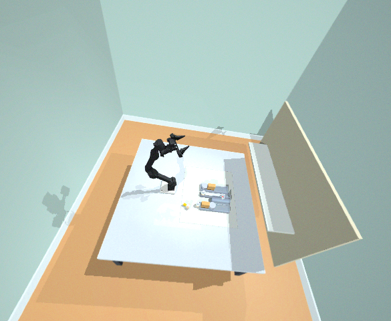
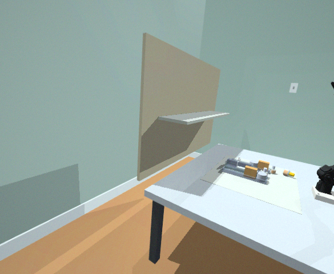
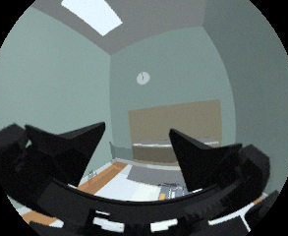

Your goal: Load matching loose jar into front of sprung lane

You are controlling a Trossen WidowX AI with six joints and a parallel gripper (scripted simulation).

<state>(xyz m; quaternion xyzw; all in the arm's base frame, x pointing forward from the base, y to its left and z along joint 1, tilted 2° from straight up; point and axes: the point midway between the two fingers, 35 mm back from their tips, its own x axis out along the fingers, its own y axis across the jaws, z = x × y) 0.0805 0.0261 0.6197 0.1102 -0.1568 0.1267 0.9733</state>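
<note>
Two grey pusher lanes [image 1: 223, 189] [image 2: 234, 165] lie side by side on a pale mat [image 1: 202, 218] [image 2: 264, 195], each with an orange pusher plate [image 1: 211, 186] [image 2: 250, 171]. A pale jar [image 1: 204, 189] [image 2: 262, 174] stands in one lane in front of its plate. A small pale jar [image 1: 197, 204] [image 2: 273, 170] sits at the front end of the other lane; I cannot tell whether it is inside. A yellow-capped jar [image 1: 186, 206] [image 2: 288, 173] lies loose on the mat before the lanes. My gripper [image 1: 186, 141] [image 3: 138, 129] is open and empty, raised high above the table, far from the jars.
A beige panel [image 1: 302, 193] [image 2: 176, 97] [image 3: 177, 121] with a grey shelf [image 1: 268, 186] [image 2: 193, 117] stands beyond the table's far edge behind the lanes. The arm's base [image 1: 169, 187] [image 2: 329, 196] sits on the table in front of the mat.
</note>
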